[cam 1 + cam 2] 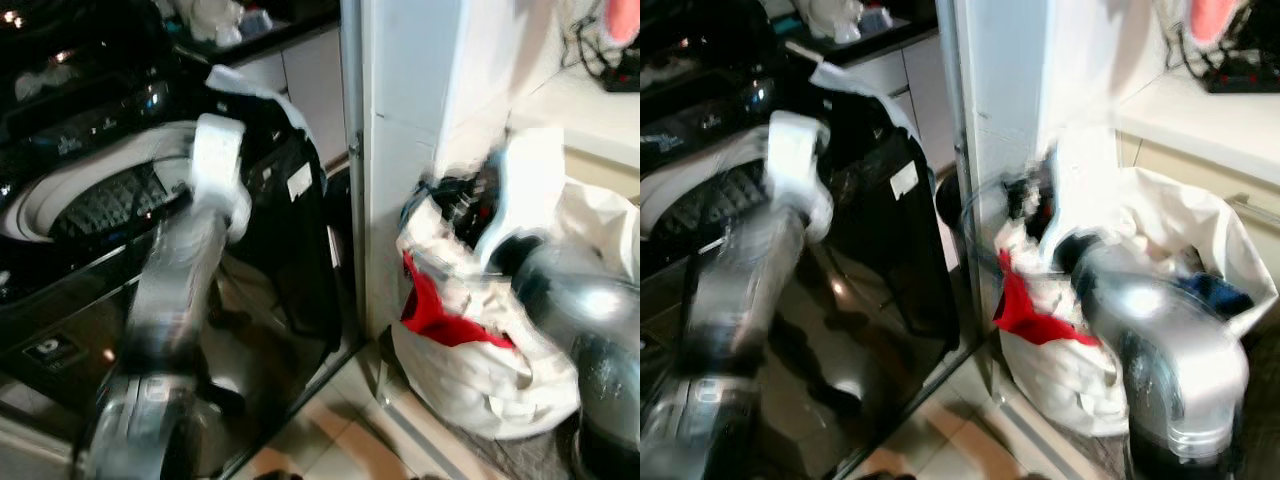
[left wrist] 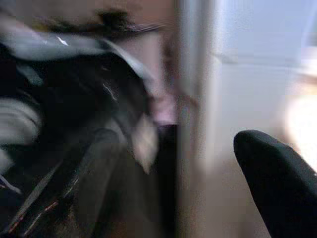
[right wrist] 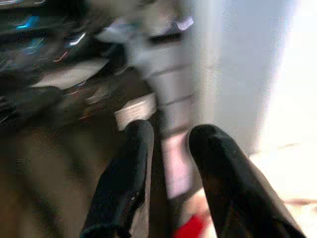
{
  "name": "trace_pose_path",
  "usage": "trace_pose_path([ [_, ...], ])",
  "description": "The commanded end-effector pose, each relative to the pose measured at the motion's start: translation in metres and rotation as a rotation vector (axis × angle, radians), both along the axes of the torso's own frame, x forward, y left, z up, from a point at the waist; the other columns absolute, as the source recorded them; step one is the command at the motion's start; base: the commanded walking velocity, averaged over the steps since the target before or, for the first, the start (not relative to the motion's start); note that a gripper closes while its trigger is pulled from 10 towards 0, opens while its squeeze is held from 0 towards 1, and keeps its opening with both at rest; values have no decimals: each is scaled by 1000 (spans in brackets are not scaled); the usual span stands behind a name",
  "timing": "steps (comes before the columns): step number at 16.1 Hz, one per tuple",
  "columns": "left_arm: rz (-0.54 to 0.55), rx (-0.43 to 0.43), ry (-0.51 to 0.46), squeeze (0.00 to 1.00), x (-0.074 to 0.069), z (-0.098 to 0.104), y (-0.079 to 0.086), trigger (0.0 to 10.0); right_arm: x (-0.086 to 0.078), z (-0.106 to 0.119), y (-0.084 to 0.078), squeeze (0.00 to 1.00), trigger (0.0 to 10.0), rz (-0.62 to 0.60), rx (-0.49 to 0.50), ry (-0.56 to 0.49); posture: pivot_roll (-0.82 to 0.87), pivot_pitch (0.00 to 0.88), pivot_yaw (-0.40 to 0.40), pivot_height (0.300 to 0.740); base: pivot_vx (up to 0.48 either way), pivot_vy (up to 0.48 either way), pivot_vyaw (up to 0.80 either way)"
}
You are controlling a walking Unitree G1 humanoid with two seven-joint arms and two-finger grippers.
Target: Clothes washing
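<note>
Two arms were in play, and everything was pretty smeared, so take the fine detail with a grain of salt. Closest to the camera, the right arm reached toward the white laundry bag (image 1: pixel 480 385), which sat on the floor just right of the washing machine (image 1: pixel 90 290), past the white pillar (image 1: pixel 400 150) between them. The right claw (image 3: pixel 171 148) had its two black fingers spread with nothing between them.

That bag was stuffed. A red garment (image 1: pixel 440 320) spilled over its front edge, with dark clothes (image 1: pixel 1030 205) piled further back.

The left arm stretched over the washer's front, up by the open drum (image 1: pixel 100 205), with a white label on the washer's bare black side panel. Left claw (image 2: pixel 277 183): one black finger showed and I couldn't tell if it was spread or pinched.

My guess on handling: the clothes are soft, light and floppy, they'll sag and snag on the bag rim. I'd grab the red one at a bunched fold near the top, pinching plenty of cloth, not a thin edge.
</note>
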State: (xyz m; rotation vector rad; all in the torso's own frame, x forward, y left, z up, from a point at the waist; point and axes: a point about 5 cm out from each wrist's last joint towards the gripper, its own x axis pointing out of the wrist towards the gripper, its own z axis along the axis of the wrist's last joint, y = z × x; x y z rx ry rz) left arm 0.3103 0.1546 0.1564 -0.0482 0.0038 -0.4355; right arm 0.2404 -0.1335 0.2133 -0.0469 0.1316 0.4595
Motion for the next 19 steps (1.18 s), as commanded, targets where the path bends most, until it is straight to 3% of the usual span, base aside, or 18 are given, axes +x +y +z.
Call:
trace_pose_path([
  [1,-143,-8,-45,0,-17,7,-8,10000,-6,-3,11,0,10000,99,24,-2,-76,0,96,740,0,0,0],
  [3,-189,113,81,0,-50,-36,-5,10000,-7,-34,17,0,10000,127,39,98,-44,0,68,740,0,0,0],
  [5,-118,227,183,0,-63,-69,1,10000,-6,-63,20,0,10000,146,10,185,-9,0,36,740,0,0,0],
  [6,-113,245,226,0,-71,-80,1,10000,-8,-76,24,0,10000,163,12,240,3,0,27,740,0,0,0],
  [7,-114,248,341,0,-86,-97,0,10000,-12,-100,29,0,10000,188,48,349,26,0,8,740,0,0,0],
  [8,-91,267,402,0,-91,-106,2,10000,-14,-117,28,0,10000,176,21,405,41,0,3,740,0,0,0],
  [10,7,289,524,0,-95,-128,7,10000,-16,-162,19,0,10000,67,-18,560,61,0,1,740,0,0,0],
  [11,23,273,563,0,-95,-135,9,10000,-17,-175,16,0,10000,26,14,614,63,0,4,740,0,0,0],
  [12,58,316,657,0,-97,-151,15,10000,-19,-198,9,0,10000,-62,20,682,63,0,15,740,0,0,0],
  [13,43,347,659,0,-97,-154,17,10000,-21,-210,5,0,10000,-119,18,720,62,0,22,740,0,0,0],
  [16,24,330,700,0,-93,-157,13,10000,-24,-211,3,0,10000,-123,30,715,48,0,36,740,0,0,0],
  [17,32,377,735,0,-89,-164,17,10000,-27,-221,-6,0,10000,-178,-21,746,40,0,44,740,0,0,0],
  [18,55,403,760,0,-86,-169,20,10000,-29,-227,-9,0,10000,-201,-10,763,40,0,44,740,0,0,0],
  [19,46,347,795,0,-86,-171,17,10000,-30,-231,-12,0,10000,-235,-37,775,26,0,54,740,0,0,0],
])
